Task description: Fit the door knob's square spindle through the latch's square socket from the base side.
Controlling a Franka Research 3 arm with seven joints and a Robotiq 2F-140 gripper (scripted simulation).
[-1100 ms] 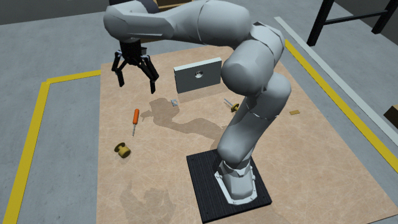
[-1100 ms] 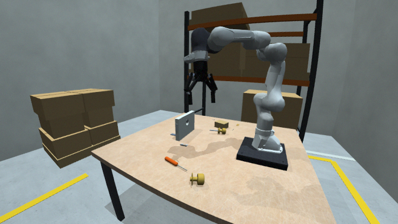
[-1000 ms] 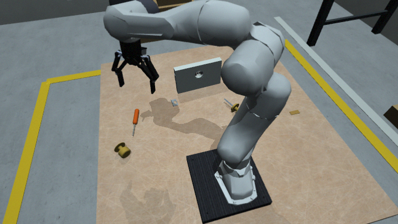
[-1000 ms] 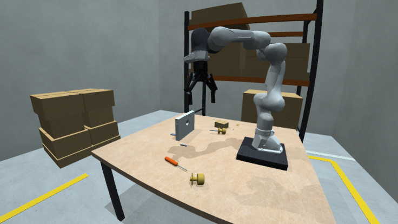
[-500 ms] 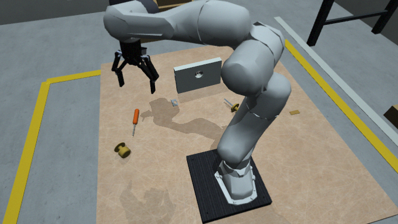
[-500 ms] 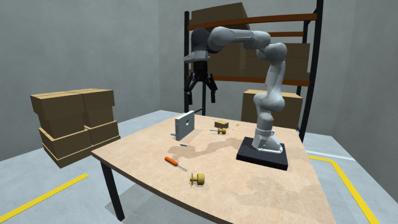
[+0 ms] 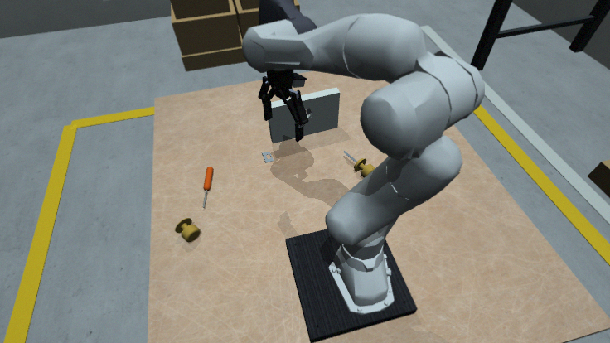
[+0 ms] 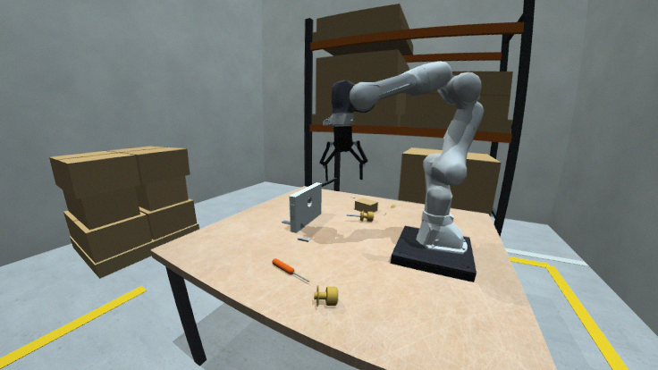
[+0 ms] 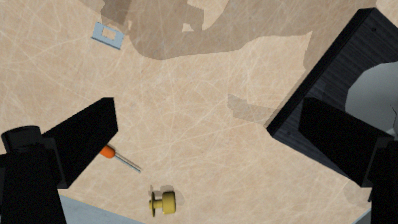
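Observation:
A grey door slab [image 7: 308,115] stands upright at the far side of the table, with the latch socket [image 7: 307,113] in its face; it also shows in the exterior view [image 8: 305,206]. A brass knob with a thin spindle [image 7: 361,165] lies on the table right of the slab, also in the exterior view [image 8: 365,214]. My gripper [image 7: 283,127] [image 8: 342,167] is open and empty. It hangs high above the table near the slab. In the wrist view the fingers stand wide apart over bare table.
A second brass knob [image 7: 187,230] [image 9: 163,201] lies near the table's left edge. An orange screwdriver [image 7: 207,181] [image 9: 120,158] and a small metal plate [image 7: 265,157] [image 9: 107,35] lie between it and the slab. A small wooden block [image 8: 366,205] lies behind the spindle knob. The black base plate [image 7: 350,281] is at the front.

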